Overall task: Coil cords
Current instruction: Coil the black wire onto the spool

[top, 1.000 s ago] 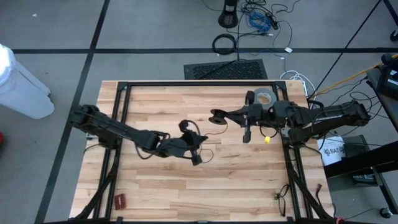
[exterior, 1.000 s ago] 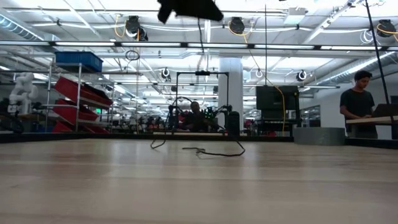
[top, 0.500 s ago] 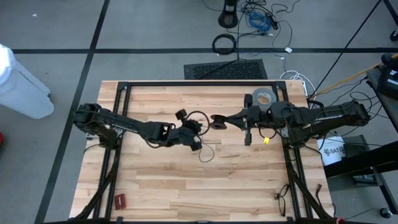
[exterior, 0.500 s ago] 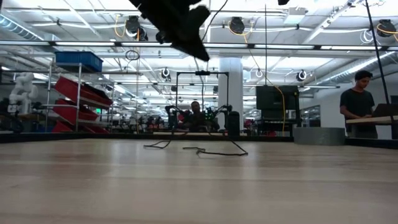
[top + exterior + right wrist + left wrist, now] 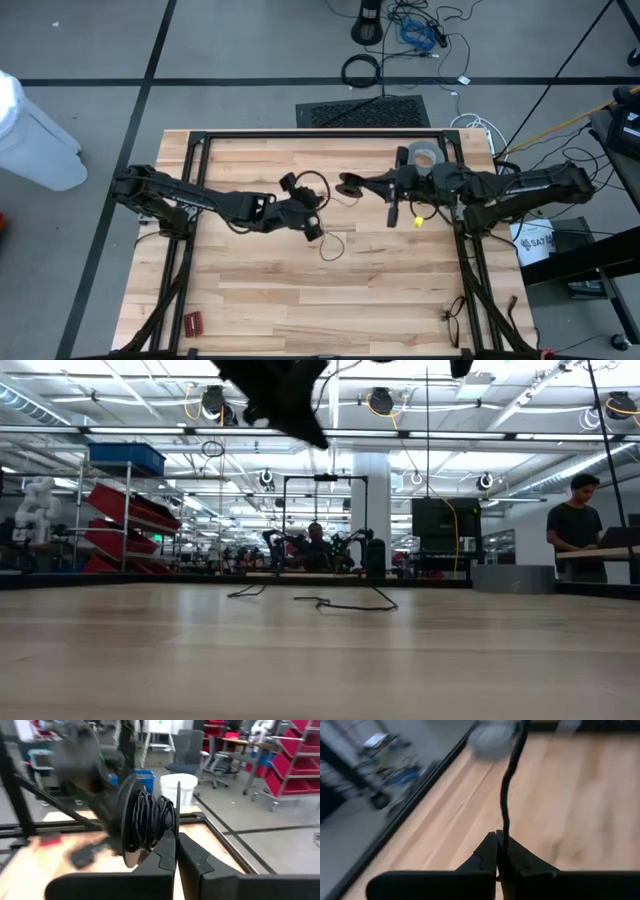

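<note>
A loose loop of the long, very thin black wire (image 5: 331, 246) lay on the pale wooden table (image 5: 260, 290) just nearer than the left gripper (image 5: 312, 232), the rest rising to both grippers. That left gripper, left of centre, was pinched shut on the wire. Farther and to the right, the right gripper (image 5: 347, 186) was clamped shut on a round black spool (image 5: 148, 822) wound with more wire

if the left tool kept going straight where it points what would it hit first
Probably the bare table top: the left tool, pinching the thin cord, points down at a slant, below the spool.
</note>
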`<state>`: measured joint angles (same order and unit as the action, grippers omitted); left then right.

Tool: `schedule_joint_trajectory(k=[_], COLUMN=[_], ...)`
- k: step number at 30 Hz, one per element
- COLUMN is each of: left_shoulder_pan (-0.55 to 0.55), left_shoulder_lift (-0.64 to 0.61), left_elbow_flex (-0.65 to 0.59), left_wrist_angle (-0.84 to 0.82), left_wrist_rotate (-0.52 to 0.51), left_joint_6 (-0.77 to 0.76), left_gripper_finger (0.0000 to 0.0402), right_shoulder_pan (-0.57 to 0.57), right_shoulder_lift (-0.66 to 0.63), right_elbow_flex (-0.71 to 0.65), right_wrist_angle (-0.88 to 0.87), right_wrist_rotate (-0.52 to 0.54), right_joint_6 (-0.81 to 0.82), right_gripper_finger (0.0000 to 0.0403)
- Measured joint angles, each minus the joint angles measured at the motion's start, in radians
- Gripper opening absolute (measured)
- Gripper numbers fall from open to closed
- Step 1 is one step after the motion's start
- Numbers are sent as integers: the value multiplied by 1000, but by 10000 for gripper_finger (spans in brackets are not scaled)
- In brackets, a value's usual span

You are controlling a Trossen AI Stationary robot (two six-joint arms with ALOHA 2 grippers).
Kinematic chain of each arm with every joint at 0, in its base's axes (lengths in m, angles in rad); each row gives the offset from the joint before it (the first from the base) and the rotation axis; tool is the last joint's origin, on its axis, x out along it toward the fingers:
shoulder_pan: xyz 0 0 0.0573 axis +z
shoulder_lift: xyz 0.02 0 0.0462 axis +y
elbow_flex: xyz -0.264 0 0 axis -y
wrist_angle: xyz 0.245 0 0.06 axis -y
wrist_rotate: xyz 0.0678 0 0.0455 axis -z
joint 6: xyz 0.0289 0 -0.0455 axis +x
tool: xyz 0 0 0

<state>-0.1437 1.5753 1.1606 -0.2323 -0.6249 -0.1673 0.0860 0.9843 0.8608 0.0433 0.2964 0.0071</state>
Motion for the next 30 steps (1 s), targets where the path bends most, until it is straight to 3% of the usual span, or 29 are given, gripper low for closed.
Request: schedule_joint_trajectory(k=[6, 15, 23, 30], left_shoulder_pan=[-2, -3, -13, -59], left_shoulder_lift=[22, 60, 60, 22], left_elbow_flex=[1, 0, 0, 0], left_wrist_angle=[294, 403, 271, 75], left_wrist_rotate=[81, 174, 187, 191], left_joint_6=[42, 68, 53, -41], left_gripper_finger=[5, 5, 11, 90], right_shoulder_pan=[-1, -15, -17, -17], right_shoulder_lift=[54, 67, 58, 32], right_elbow_flex=[0, 0, 0, 0], right_wrist_angle=[110, 131, 102, 58], right_wrist_rotate=[19, 12, 16, 16], right_joint_6=[-34, -45, -49, -49], right_gripper_finger=[0, 0, 0, 0])
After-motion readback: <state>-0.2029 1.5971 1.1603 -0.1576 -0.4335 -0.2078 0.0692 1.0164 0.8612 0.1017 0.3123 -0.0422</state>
